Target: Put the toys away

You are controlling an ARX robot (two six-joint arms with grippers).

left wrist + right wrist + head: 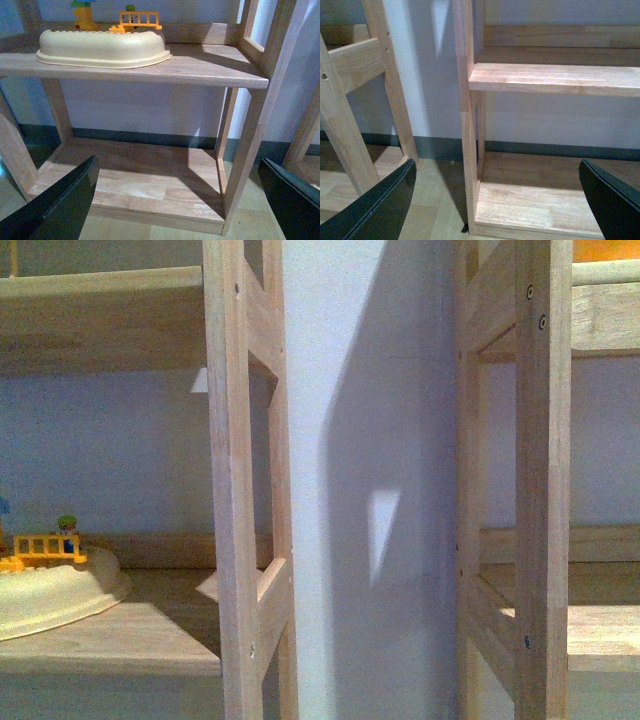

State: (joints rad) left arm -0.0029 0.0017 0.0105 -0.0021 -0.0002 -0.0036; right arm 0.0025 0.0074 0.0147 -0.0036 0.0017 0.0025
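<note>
My left gripper point(177, 200) has its two dark fingers point(60, 205) spread wide apart with nothing between them. Through the gap I see the bottom board point(140, 185) of the left shelf unit point(250, 130), bare wood with a patch of light on it. Above that board is the middle shelf point(210, 67), and on it sits a cream playset point(102, 47) with a yellow fence point(140, 20) along its far edge and a small green-topped figure behind it, too blurred for me to make out.

My right gripper point(497, 200) is likewise spread wide, holding nothing. Between its fingers point(375, 210) stands the corner post point(467, 125) of the right shelf unit point(555, 77); its lower board and the shelf above it are both bare wood. The leg of the left unit shows off to one side, with the pale floor point(435, 210) and a dark skirting strip along the wall.

In the front view neither arm shows. I see the two units' uprights with the white wall point(360, 440) between them, and the playset at the far left on its shelf. A bit of orange point(605, 250) peeks over the top shelf of the right unit at the frame's upper corner; I cannot tell whether that is the plush toy, and I see it nowhere else.
</note>
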